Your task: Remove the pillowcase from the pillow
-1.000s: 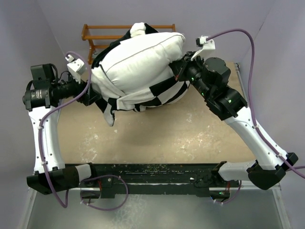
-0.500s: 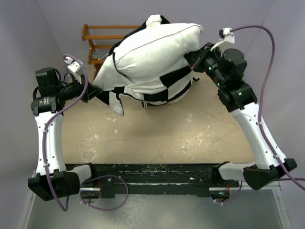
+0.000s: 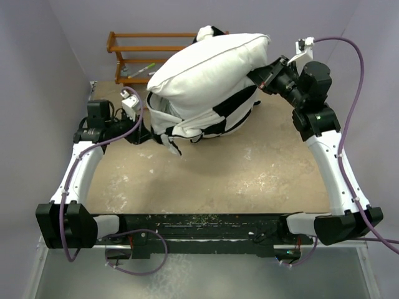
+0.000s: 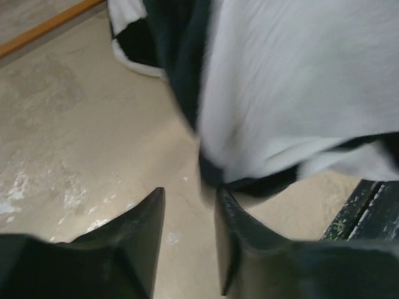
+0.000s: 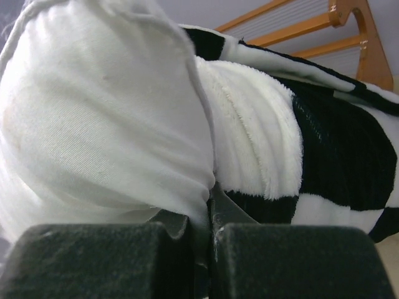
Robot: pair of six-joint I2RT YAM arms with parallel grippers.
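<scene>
The plump white pillow [image 3: 206,71] hangs lifted at the back of the table, over the black and white checkered pillowcase [image 3: 234,112], which still wraps its underside. My right gripper [image 3: 257,75] is shut on the pillow's right corner. In the right wrist view the shut gripper [image 5: 209,208] pinches the white pillow [image 5: 93,124] cloth, with the fleecy pillowcase [image 5: 324,143] beside it. My left gripper [image 3: 151,134] is low at the pillowcase's left edge. In the left wrist view the gripper [image 4: 190,199] is open and empty, with the blurred pillowcase [image 4: 181,68] hanging just beyond the fingertips.
A wooden rack [image 3: 124,47] stands at the back left behind the pillow and also shows in the right wrist view [image 5: 349,25]. Lilac walls close in on both sides. A black rail [image 3: 206,224] runs along the table's front edge [image 3: 187,205].
My left gripper has partly closed and moved right and lower. My right gripper has carried the pillow to the right.
</scene>
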